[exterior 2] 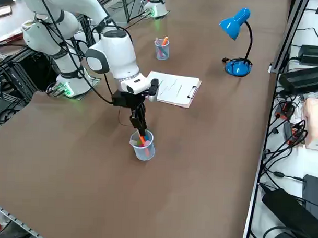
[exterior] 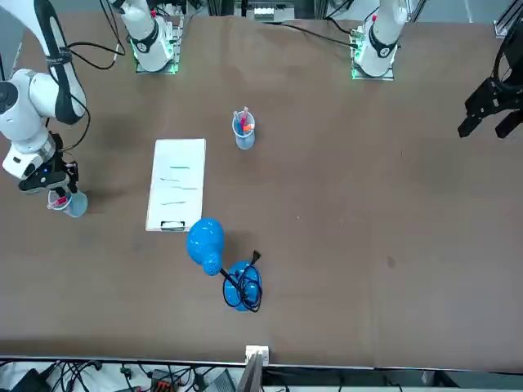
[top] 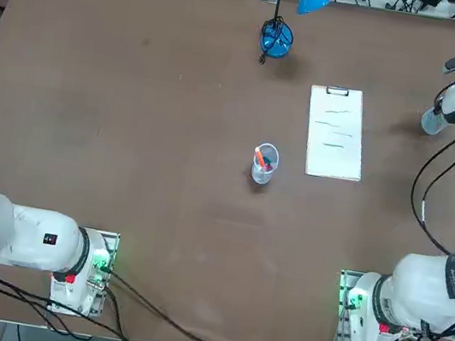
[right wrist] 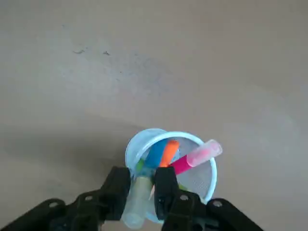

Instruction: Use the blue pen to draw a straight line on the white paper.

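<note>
Two cups (top: 265, 163) on brown table (top: 131, 121); blue lamp (top: 276, 38) at far edge.

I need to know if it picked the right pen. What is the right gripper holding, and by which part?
The right gripper is closing around a pale green pen's upper end in the cup; the blue pen isn't gripped.

the table (top: 131, 121) is plain brown; the white paper (top: 335, 134) bears faint greenish lines and a dark clip; a clear bluish cup (right wrist: 202, 178) holds the blue pen (right wrist: 156, 154) plus orange, pink and green ones; the lamp (exterior 2: 236, 27) is bright blue
</note>
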Motion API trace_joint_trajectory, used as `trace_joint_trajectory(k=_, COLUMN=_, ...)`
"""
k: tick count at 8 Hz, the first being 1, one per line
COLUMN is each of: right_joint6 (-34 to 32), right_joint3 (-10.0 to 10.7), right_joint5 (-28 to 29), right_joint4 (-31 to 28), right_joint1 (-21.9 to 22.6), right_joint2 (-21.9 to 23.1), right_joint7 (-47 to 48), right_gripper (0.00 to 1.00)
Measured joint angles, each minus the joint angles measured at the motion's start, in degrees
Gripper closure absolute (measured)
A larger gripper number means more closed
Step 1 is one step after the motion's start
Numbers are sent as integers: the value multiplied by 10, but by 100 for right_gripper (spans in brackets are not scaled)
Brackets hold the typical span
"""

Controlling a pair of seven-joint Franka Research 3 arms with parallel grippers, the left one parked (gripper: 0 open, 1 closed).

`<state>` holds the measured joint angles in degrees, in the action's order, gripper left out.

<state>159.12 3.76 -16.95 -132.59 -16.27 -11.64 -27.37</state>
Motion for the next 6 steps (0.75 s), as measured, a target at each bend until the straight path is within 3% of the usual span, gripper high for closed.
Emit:
trace_joint_trajectory(k=2, right_joint6=1, right_joint3=1, right_joint5=0, right_joint4=4, right_joint1=-1, right_joint2=2, right_joint7=0, right_gripper=78)
trace_joint_trajectory(k=6, right_joint6=-2, right_joint3=1, right_joint5=0, right_joint4=8, right_joint1=0, right_joint2=2, right_joint7=0, right_gripper=78)
